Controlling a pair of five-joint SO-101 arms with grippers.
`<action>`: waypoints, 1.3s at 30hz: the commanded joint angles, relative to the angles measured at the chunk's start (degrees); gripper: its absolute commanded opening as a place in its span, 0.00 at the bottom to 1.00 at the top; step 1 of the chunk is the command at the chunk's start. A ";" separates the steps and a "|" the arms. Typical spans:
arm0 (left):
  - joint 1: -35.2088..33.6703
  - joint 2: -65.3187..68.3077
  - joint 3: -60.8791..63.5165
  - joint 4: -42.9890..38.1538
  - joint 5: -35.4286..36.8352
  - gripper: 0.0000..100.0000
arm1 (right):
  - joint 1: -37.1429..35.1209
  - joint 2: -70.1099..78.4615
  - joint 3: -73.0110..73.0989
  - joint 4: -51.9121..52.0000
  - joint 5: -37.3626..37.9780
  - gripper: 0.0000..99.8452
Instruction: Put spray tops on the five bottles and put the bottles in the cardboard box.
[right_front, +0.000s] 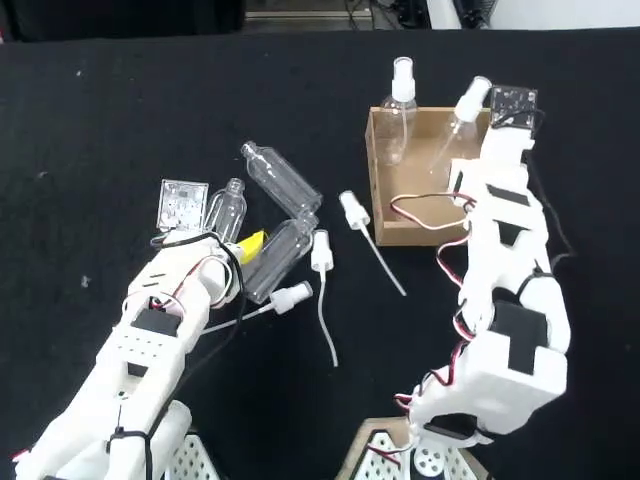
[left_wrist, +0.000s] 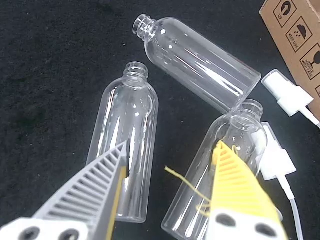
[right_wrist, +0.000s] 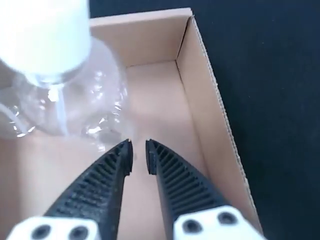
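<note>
Bright, even light, white glints on clear bottles (left_wrist: 200, 65), soft shadow inside cardboard box (right_wrist: 200, 75)

Clear, glossy plastic on the bottles (left_wrist: 127, 150), smooth and catching the light, over a table (right_front: 100, 120) that looked like matt black cloth. The spray tops (left_wrist: 287, 92) were smooth white plastic, and the cardboard box (right_wrist: 210, 100) showed dull brown paperboard, rough at the cut rim. Ridged matt plastic faced the left pincer (left_wrist: 172, 147) and the right pincer (right_wrist: 138, 147).
</note>
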 joint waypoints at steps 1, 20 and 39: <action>-0.04 -0.88 -0.75 -1.23 0.00 0.26 | 0.70 0.22 -3.38 -2.46 0.35 0.01; -0.04 -0.88 -0.75 -1.23 0.00 0.26 | -4.48 0.48 -3.30 -4.57 0.44 0.01; -0.04 -0.88 -0.75 -1.23 0.00 0.26 | -4.04 -4.00 -2.24 -2.99 0.35 0.01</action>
